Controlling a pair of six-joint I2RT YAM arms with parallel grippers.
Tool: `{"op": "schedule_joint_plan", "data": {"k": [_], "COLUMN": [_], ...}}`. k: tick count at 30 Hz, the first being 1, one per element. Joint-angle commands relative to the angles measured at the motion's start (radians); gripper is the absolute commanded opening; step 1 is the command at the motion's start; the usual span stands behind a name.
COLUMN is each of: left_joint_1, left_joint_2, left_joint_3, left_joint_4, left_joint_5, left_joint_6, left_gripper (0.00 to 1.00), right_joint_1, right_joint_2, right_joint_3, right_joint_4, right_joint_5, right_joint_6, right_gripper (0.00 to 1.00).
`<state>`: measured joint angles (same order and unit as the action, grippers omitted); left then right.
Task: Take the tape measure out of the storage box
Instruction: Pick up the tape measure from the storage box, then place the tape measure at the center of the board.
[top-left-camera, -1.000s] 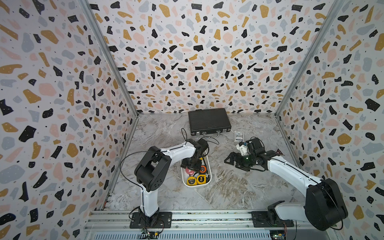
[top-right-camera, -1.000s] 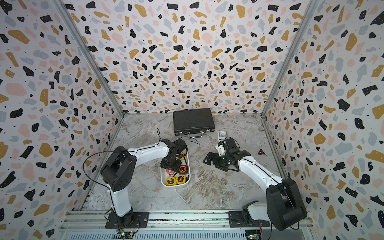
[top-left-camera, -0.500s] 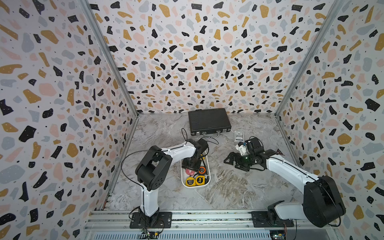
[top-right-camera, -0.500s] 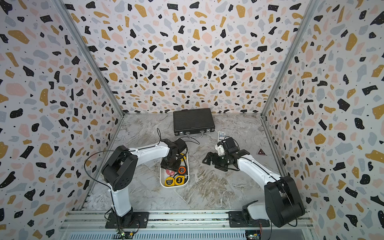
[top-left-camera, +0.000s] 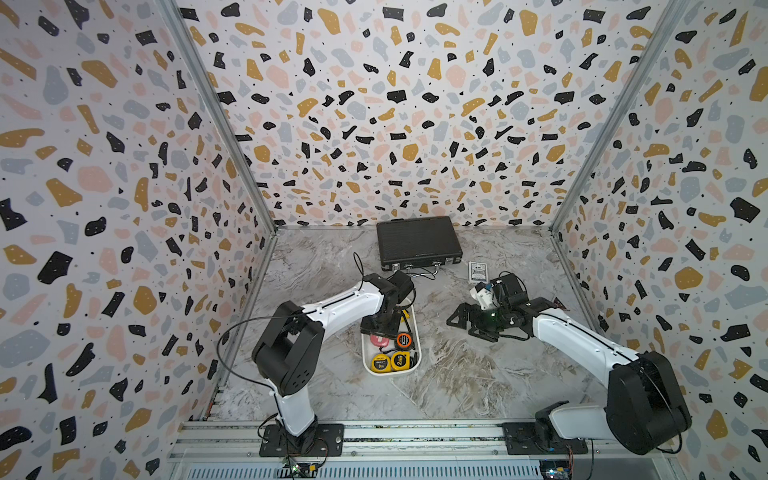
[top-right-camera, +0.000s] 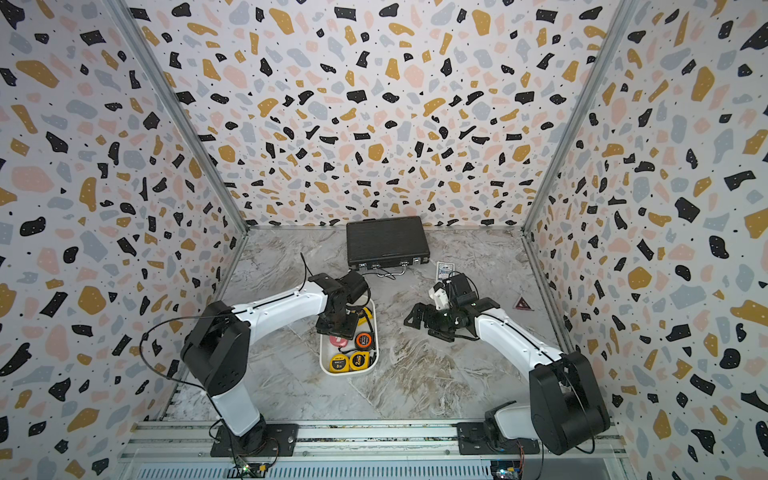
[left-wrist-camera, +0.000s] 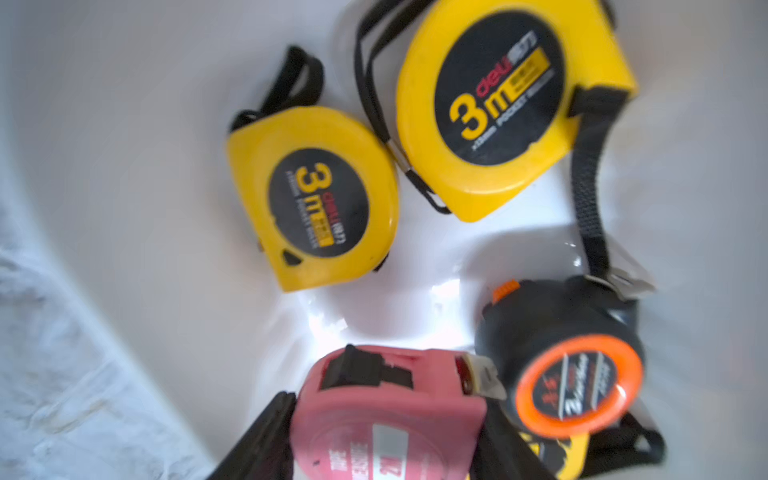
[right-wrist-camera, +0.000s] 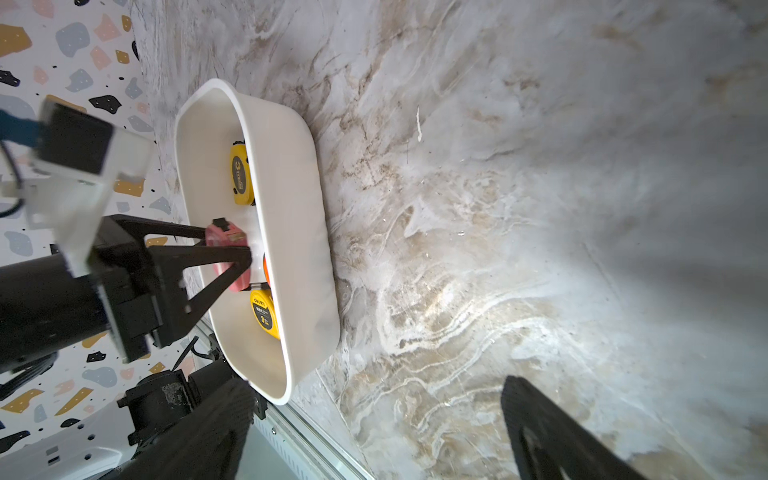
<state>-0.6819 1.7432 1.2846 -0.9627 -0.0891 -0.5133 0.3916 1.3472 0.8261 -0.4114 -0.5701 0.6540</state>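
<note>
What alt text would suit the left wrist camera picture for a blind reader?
Two black fingers of the left gripper clamp a pink plastic tape measure inside a shallow white plastic tub. Near it lie two yellow tape measures and a black one with an orange face.

We are seeing the box (top-left-camera: 418, 353) lying on the table (top-left-camera: 457, 374). In the box, a tape (left-wrist-camera: 386, 399) is sitting in the left gripper (left-wrist-camera: 382, 440), other tapes (left-wrist-camera: 316, 199) beside it. Behind the box a case (top-left-camera: 417, 241) is lying; right of the box, the right gripper (top-left-camera: 468, 326) is hanging.
</note>
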Motion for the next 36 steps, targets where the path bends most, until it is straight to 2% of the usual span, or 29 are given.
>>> {"op": "schedule_joint_plan", "data": {"k": [1, 6, 15, 18, 23, 26, 31, 36], "left_joint_1": [-0.005, -0.005, -0.005, -0.005, -0.014, -0.029, -0.071, -0.096], "left_joint_2": [-0.064, -0.163, -0.300, -0.307, -0.322, -0.289, -0.228, -0.210], "left_joint_3": [0.044, 0.075, 0.195, 0.214, 0.127, 0.112, 0.169, 0.144], "left_joint_4": [-0.089, -0.143, -0.145, -0.088, 0.182, 0.305, 0.358, 0.422], "left_joint_5": [-0.037, -0.047, -0.007, 0.045, 0.122, 0.147, 0.138, 0.178], "left_joint_6": [-0.039, -0.088, -0.244, -0.338, -0.574, -0.674, -0.736, -0.810], "left_gripper": [0.05, 0.00, 0.00, 0.00, 0.00, 0.00, 0.00, 0.00], "right_joint_1": [-0.003, -0.003, 0.030, 0.067, 0.159, 0.201, 0.242, 0.249], "right_joint_2": [-0.034, -0.064, -0.189, -0.244, -0.327, -0.368, -0.411, -0.375], "right_joint_3": [0.041, 0.038, -0.016, -0.053, -0.118, -0.170, -0.228, -0.224], "right_joint_4": [0.001, 0.019, 0.120, 0.191, 0.332, 0.443, 0.540, 0.617], "right_joint_5": [-0.019, -0.025, 0.000, 0.031, 0.123, 0.177, 0.272, 0.291], "right_joint_6": [-0.005, -0.002, 0.010, 0.025, 0.039, 0.040, 0.021, 0.002], "right_gripper": [0.99, 0.99, 0.99, 0.99, 0.99, 0.99, 0.99, 0.99]}}
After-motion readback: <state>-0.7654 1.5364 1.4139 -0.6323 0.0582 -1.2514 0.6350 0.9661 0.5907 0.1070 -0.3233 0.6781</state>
